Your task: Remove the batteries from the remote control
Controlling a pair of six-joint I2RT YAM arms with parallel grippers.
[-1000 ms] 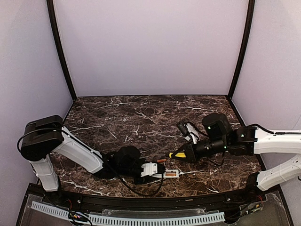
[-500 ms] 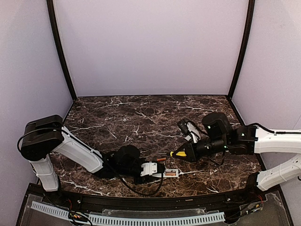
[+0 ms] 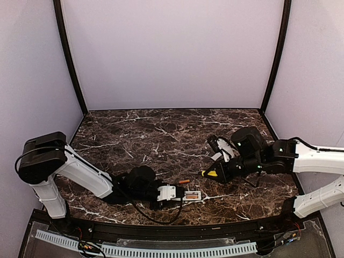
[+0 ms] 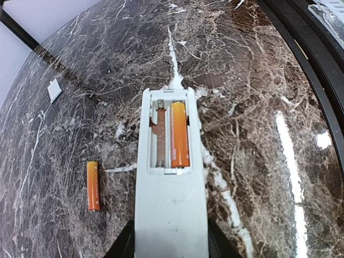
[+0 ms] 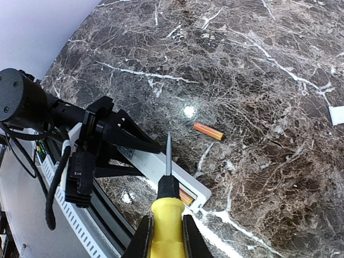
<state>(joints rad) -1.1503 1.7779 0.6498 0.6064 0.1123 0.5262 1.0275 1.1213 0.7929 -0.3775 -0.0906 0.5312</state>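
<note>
The white remote control [image 4: 171, 215] lies back side up on the marble, and my left gripper [image 4: 171, 244] is shut on its near end. Its bay is uncovered, with one orange battery [image 4: 180, 134] in the right slot and the left slot bare. A second battery [image 4: 93, 185] lies loose on the table to the left of the remote. From above, the remote [image 3: 189, 196] and the loose battery [image 3: 184, 182] sit near the front edge. My right gripper [image 5: 167, 234] is shut on a yellow-handled screwdriver [image 5: 167, 212], its tip hovering above the remote [image 5: 156, 164], apart from the loose battery [image 5: 208, 130].
A small grey-white cover piece [image 4: 54, 90] lies farther out on the marble, at the right edge of the right wrist view [image 5: 336, 114]. The table's black front rail [image 3: 172, 231] runs just in front of the remote. Lilac walls enclose the other sides.
My right gripper has drawn the screwdriver back to the right, away from the remote. The left gripper and remote have shifted slightly left. The loose battery has not moved.
</note>
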